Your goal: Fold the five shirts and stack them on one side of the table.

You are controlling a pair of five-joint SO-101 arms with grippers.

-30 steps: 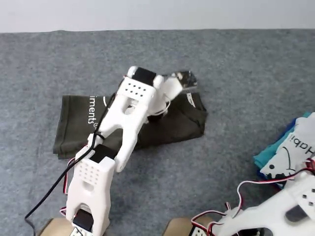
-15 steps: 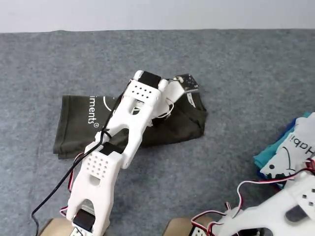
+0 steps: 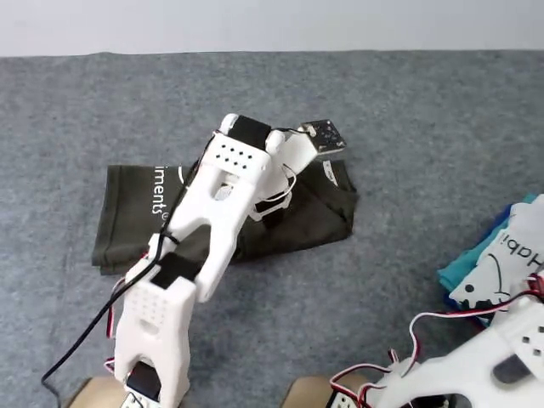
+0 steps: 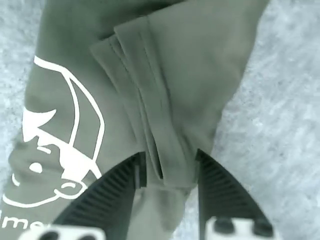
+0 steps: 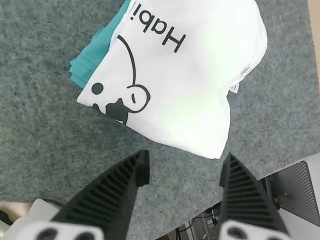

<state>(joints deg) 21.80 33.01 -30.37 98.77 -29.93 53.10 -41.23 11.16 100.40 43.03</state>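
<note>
A dark olive shirt (image 3: 136,221) with a white print lies half folded left of the table's middle. My left arm (image 3: 229,170) stands over its right part. In the left wrist view my left gripper (image 4: 170,167) is open, low over the olive shirt (image 4: 200,65), and a ridge of folded cloth (image 4: 160,130) lies between its two fingers. At the right edge a folded white shirt (image 3: 501,263) rests on a teal shirt (image 3: 459,272). My right gripper (image 5: 182,170) hangs open above the white shirt (image 5: 190,75), holding nothing.
Grey carpet-like cloth (image 3: 408,127) covers the table. The right arm (image 3: 476,365) sits low at the front right corner. In the right wrist view a table edge (image 5: 312,75) shows at the bottom right.
My left arm has shifted slightly sideways over the olive shirt at the same height, and its gripper has opened. The shirt's outline looks the same. The right arm has not moved.
</note>
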